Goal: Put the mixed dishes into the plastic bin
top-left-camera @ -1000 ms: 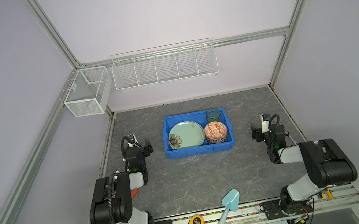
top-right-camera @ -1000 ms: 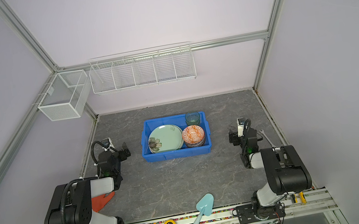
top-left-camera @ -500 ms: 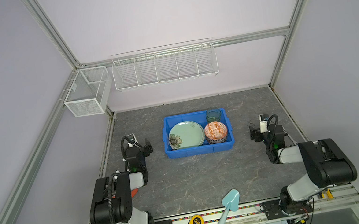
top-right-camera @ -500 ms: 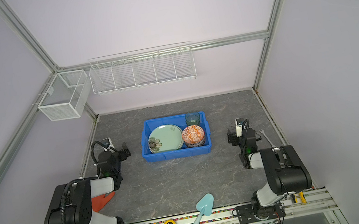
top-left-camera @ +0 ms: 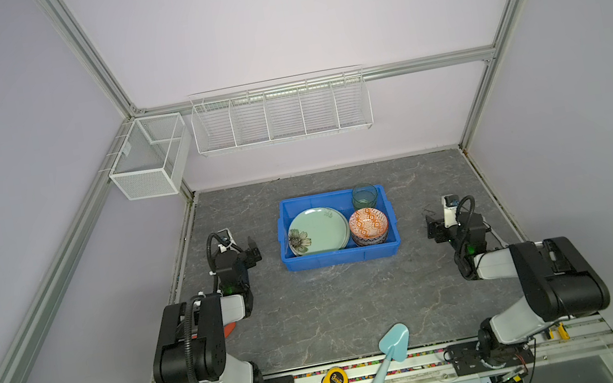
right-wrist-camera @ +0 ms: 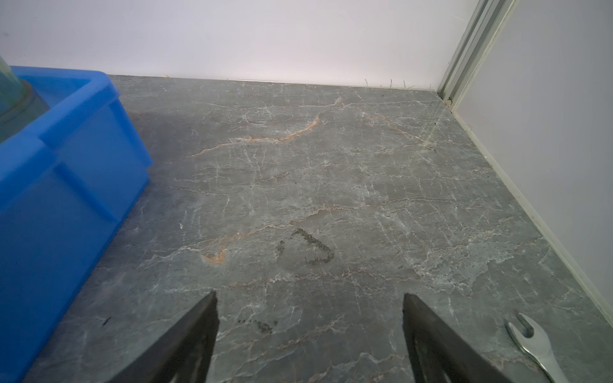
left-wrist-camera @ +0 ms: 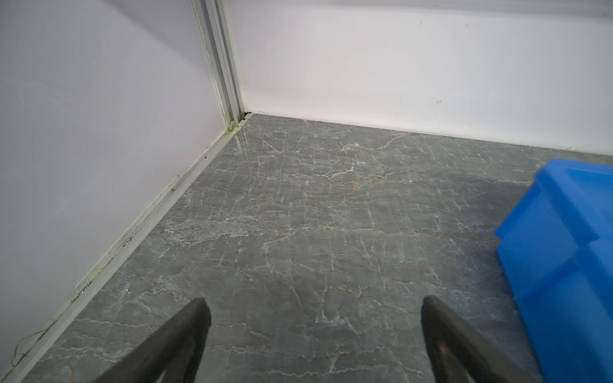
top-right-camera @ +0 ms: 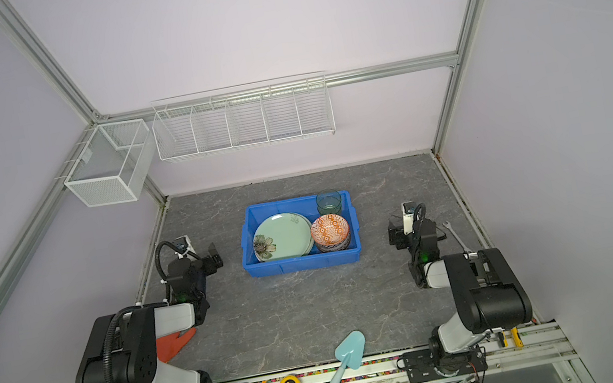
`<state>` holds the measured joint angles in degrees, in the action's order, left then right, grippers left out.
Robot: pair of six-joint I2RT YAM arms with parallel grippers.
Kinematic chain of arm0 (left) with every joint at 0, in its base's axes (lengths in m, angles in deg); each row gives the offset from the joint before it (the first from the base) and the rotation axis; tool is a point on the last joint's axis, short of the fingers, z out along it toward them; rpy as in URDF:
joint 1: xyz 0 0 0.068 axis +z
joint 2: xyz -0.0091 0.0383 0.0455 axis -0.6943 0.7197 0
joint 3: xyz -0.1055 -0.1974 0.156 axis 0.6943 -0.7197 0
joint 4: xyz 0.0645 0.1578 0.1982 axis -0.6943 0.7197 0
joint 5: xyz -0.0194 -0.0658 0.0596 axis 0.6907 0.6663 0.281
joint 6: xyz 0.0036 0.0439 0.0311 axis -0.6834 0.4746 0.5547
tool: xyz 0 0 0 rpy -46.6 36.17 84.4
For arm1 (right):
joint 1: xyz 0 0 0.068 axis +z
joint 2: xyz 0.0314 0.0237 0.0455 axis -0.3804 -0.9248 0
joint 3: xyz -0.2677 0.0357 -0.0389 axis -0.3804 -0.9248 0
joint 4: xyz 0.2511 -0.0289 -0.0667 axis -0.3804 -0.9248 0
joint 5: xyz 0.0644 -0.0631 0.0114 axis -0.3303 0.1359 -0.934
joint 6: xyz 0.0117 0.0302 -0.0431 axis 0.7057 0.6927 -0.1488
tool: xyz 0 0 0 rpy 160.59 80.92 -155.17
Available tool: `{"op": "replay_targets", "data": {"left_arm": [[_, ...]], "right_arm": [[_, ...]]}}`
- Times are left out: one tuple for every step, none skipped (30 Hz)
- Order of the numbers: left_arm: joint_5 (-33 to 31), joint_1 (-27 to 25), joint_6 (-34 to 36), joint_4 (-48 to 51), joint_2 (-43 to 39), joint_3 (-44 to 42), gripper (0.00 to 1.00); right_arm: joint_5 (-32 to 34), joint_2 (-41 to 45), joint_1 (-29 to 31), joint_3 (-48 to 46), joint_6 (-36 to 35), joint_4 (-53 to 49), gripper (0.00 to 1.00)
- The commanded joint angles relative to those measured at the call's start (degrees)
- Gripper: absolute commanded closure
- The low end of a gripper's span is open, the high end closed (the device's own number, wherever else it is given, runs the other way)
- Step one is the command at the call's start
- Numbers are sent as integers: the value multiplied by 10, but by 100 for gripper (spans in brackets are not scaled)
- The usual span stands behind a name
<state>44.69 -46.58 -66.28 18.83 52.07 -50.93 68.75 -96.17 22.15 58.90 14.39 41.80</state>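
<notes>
Left gripper (top-left-camera: 252,251) and right gripper (top-left-camera: 434,227), spread and empty, flank the mid-frame blue bin (top-left-camera: 341,256); I'd park them without nudging it.

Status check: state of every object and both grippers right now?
Bright blue plastic bin: on table, holding dishes.
Mint green round plate with flower: face up in bin.
Orange patterned bowl: upright in bin.
Translucent green cup: upright in bin's far corner.
Left gripper: open, empty.
Right gripper: open, empty.
Light-teal plastic scoop: lying at table's front edge.
</notes>
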Motion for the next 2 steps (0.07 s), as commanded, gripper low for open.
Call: {"op": "replay_targets", "data": {"left_arm": [[6,3,9,-13,5,-4,1],[6,3,9,-13,5,-4,1]], "right_arm": [[-7,-1,-3,8,-5,-3,12],[-7,-1,-3,8,-5,-3,12]]}}
